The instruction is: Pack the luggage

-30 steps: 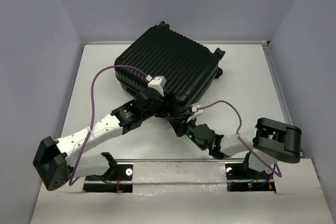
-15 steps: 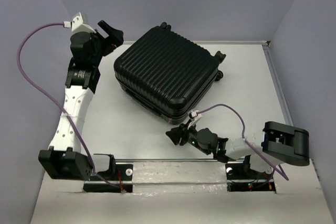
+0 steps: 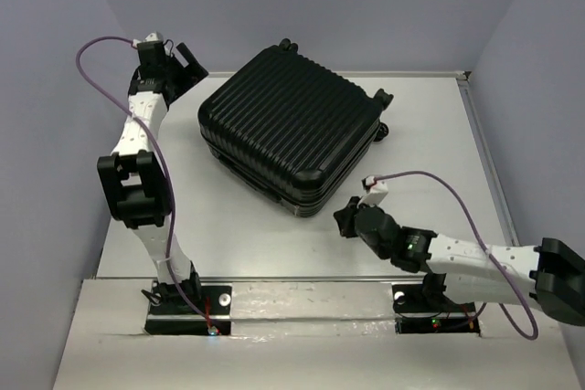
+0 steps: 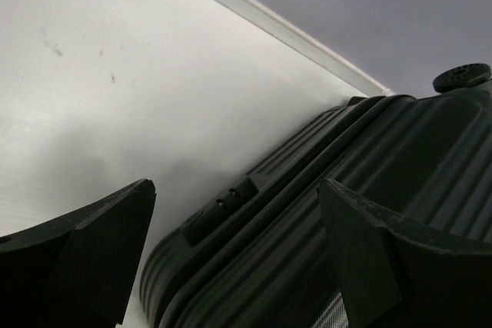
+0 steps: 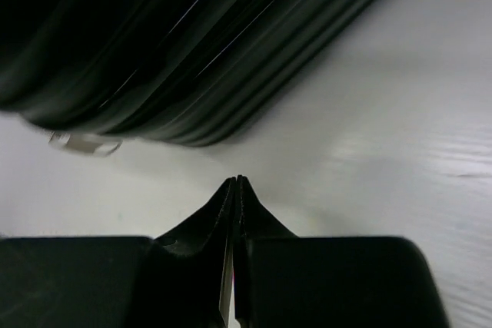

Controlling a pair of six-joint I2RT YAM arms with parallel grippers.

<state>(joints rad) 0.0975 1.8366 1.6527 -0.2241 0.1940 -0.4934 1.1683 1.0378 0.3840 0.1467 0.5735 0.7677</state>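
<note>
The luggage point(image 3: 291, 125) is ribbed, semi-gloss black plastic; the table point(image 3: 430, 148) smooth matt white.

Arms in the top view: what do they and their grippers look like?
The left arm and right arm have white links and black joints. A purple cable with a white plug runs to each wrist. The left gripper and right gripper are black, with wedge-shaped fingers.

Left arm point(image 3: 135, 137) reared tall toward 12 o'clock, left gripper point(image 3: 187, 61) spread wide. Right arm point(image 3: 466, 258) low, stretched toward 10 o'clock, right gripper point(image 3: 344, 217) pinched closed.
</note>
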